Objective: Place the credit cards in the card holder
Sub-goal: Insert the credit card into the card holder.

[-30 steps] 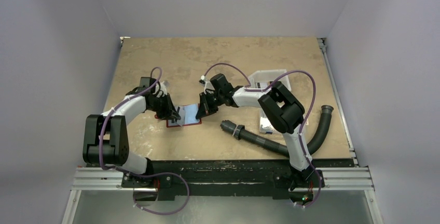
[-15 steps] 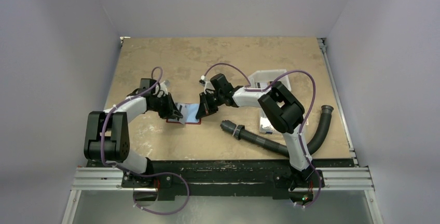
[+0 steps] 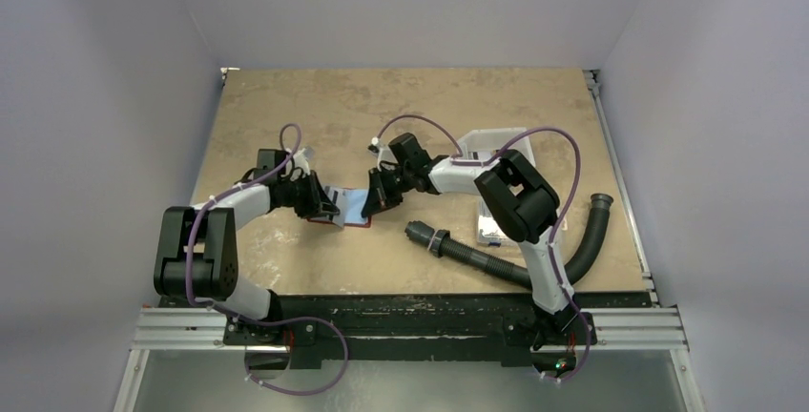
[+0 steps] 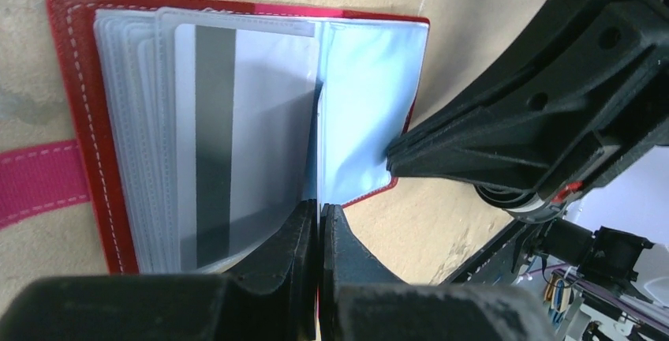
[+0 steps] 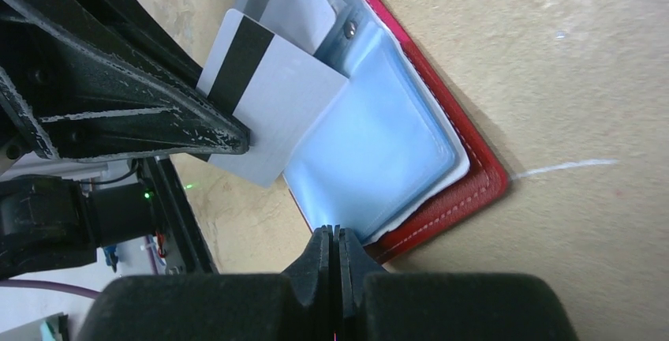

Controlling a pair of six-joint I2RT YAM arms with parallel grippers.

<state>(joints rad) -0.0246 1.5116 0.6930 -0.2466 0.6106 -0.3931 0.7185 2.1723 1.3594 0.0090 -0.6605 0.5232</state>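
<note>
The red card holder [image 3: 351,222] lies open on the table between my two grippers, its clear sleeves fanned out [image 4: 130,128]. It also shows in the right wrist view [image 5: 465,183]. My left gripper [image 3: 324,210] is shut on a pale grey credit card with a black stripe [image 5: 272,112]. The card shows edge-on between the left gripper's fingertips [image 4: 319,211], over the holder's fold. A second striped grey card [image 4: 237,120] sits in a sleeve. My right gripper [image 3: 372,202] is shut, its tips [image 5: 334,232] against the blue sleeve page [image 5: 371,151].
A pink closing tab [image 4: 35,183] sticks out from the holder's left side. A white plastic tray [image 3: 496,140] stands behind my right arm. A black corrugated hose [image 3: 477,257] lies at the front right, curving up to the table's right edge [image 3: 593,226].
My left gripper has shifted slightly with the card, and the arm's elbow has barely moved. My right gripper has barely moved.
</note>
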